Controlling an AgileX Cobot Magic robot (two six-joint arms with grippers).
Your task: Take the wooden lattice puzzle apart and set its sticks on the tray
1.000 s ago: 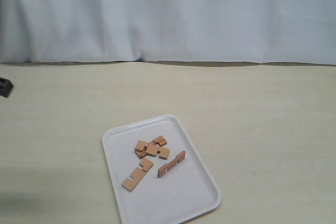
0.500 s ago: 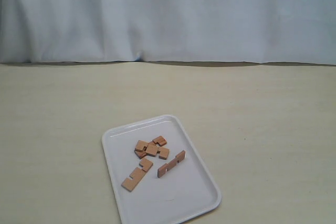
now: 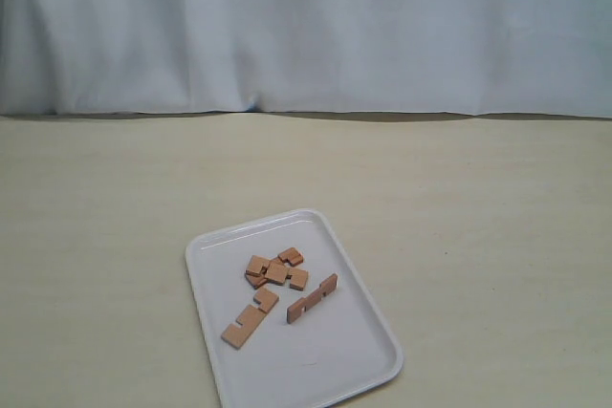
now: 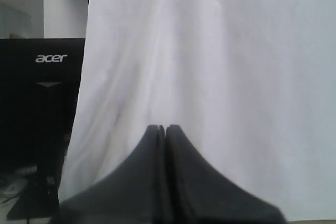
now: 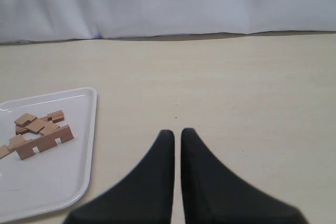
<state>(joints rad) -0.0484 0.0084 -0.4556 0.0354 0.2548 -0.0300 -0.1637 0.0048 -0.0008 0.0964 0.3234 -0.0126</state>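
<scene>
The left gripper [image 4: 162,128], jaws pressed together and empty, has withdrawn past the exterior view's left edge and faces the curtain [image 4: 236,77]. The sticks [image 3: 276,271] lie on the tray [image 3: 335,355]. The right gripper [image 5: 177,131], all but closed and empty, hangs near the tray; the task looks finished.

1 tray [image 3: 316,351] sits on 1 surface [image 3: 478,217], with 1 curtain [image 3: 306,26] behind. On the tray are 2 separate sticks, 1 flat [image 3: 250,319] and 1 on edge [image 3: 312,298], plus 1 heap [image 3: 276,269] of overlapping pieces too tangled to count. There are 2 hands, 1 left hand [image 4: 162,129] and 1 right hand [image 5: 177,135], and 1 monitor [image 4: 37,103].
</scene>
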